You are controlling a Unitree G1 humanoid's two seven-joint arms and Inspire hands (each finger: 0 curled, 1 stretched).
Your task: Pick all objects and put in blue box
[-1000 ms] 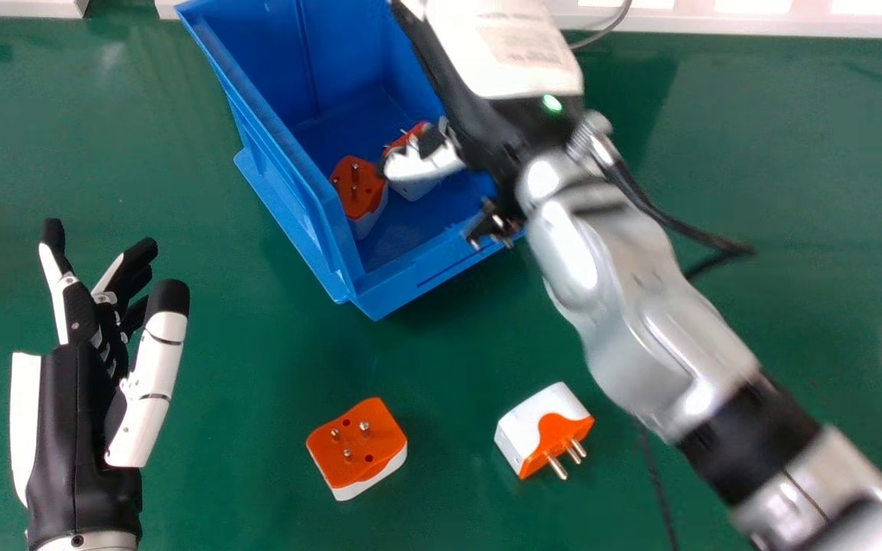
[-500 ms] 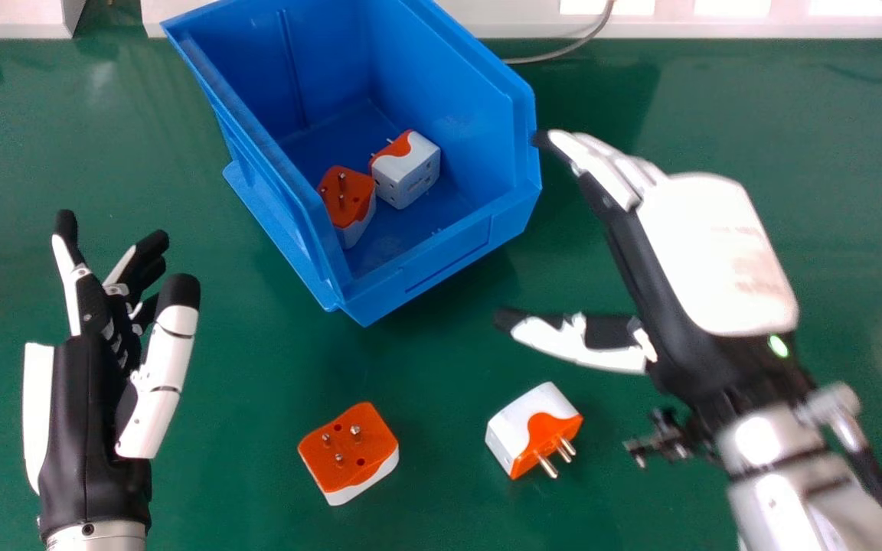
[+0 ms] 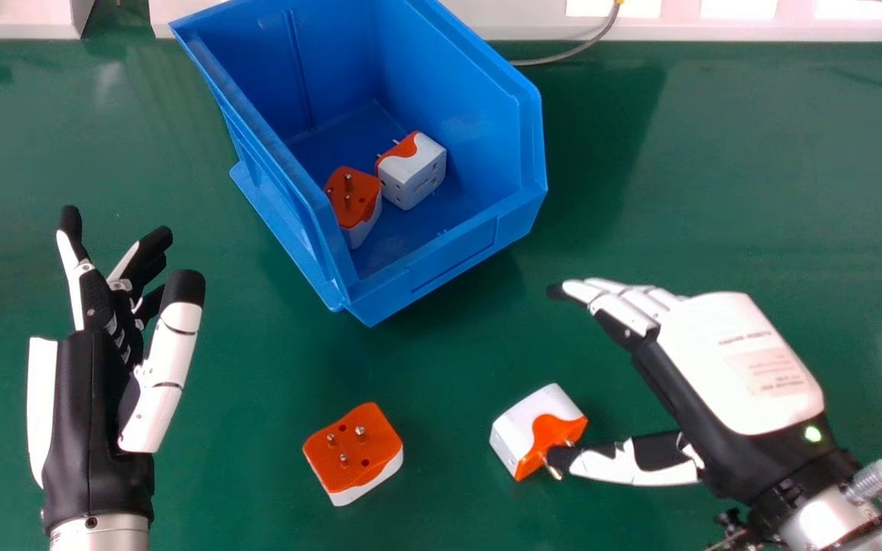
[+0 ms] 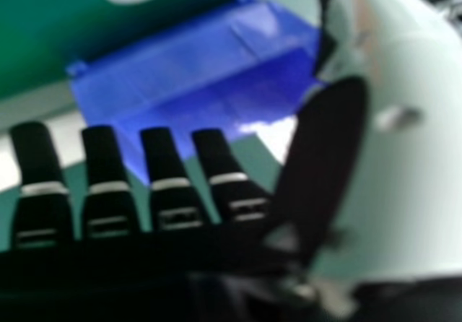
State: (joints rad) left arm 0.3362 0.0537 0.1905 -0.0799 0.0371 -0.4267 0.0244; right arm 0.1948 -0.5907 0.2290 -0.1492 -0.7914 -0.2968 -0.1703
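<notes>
Where the left hand (image 3: 93,413) stands: fingers loosely extended, thumb apart, nothing held.
Blue box (image 3: 452,260): two plugs inside, an orange-topped plug (image 3: 355,197) and, just beside it, a mostly white plug (image 3: 414,174).
Left loose plug (image 3: 354,453): on the green table (image 3: 778,184) before the box, pins up.
Right loose plug (image 3: 521,428): on the table, pins sideways, partly hidden by a thumb tip.
Right hand (image 3: 743,363): fingers extended, thumb well apart, grasping nothing; thumb perhaps touching those pins.
Cable (image 3: 575,52): behind the box.
</notes>
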